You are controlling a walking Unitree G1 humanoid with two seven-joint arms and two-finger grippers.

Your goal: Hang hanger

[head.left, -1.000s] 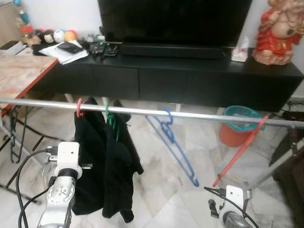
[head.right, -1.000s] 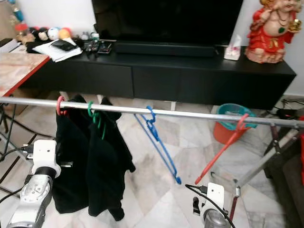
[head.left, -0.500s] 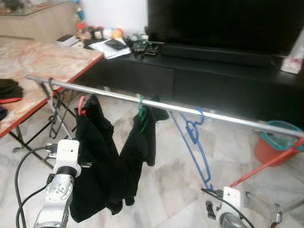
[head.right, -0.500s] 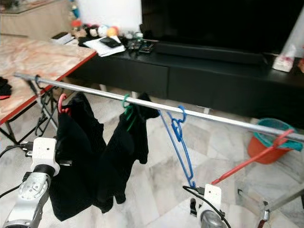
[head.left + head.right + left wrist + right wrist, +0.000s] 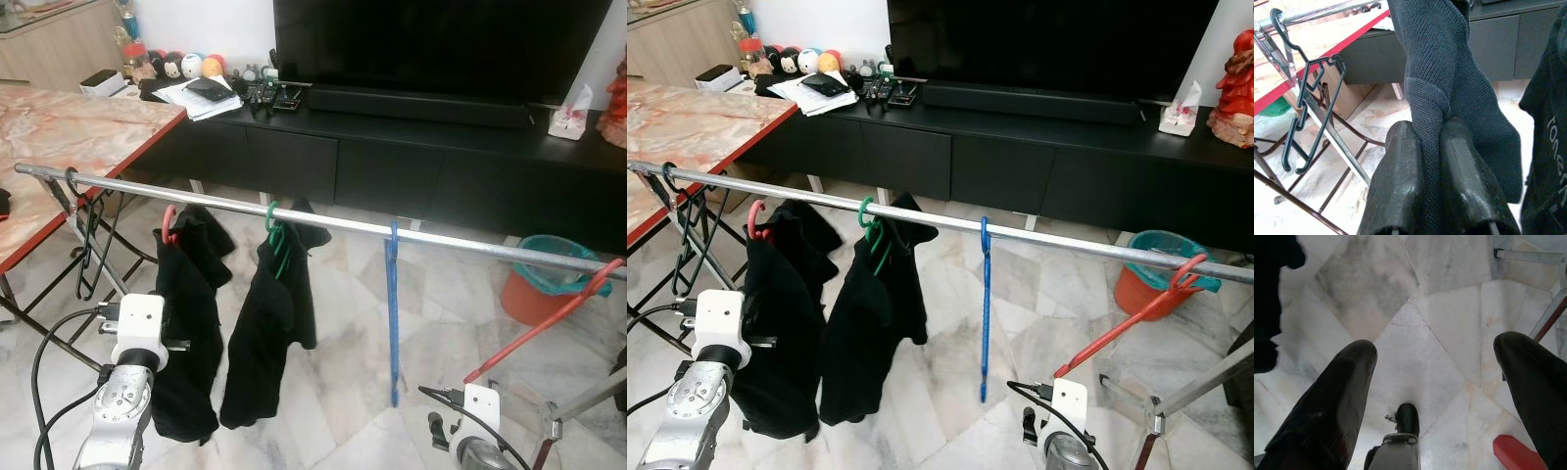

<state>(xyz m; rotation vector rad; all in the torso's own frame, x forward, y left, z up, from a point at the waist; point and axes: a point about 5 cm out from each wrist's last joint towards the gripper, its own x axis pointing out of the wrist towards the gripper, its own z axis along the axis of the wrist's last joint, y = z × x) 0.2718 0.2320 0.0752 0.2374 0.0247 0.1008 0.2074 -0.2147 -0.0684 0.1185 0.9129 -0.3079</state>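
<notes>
Marble floor [image 5: 1440, 308] lies under the right gripper [image 5: 1437, 350], whose fingers are spread wide with nothing between them. The left gripper [image 5: 1430, 132] has its fingers clenched on a fold of the black garment [image 5: 1435, 58] that hangs from the pink hanger [image 5: 168, 223] towards the left end of the rail [image 5: 333, 225]. Beside it a second dark garment [image 5: 269, 333] hangs on a green hanger [image 5: 276, 230].

Near the rail's middle, the bare blue hanger [image 5: 393, 313], which slanted a second ago, now hangs straight down, so I judge it hung but still swinging. A red hanger [image 5: 539, 328] leans at the right end.

Beyond it stands an orange bucket [image 5: 544, 284]; what it holds I cannot tell. Farthest is the black TV cabinet [image 5: 441, 166].
</notes>
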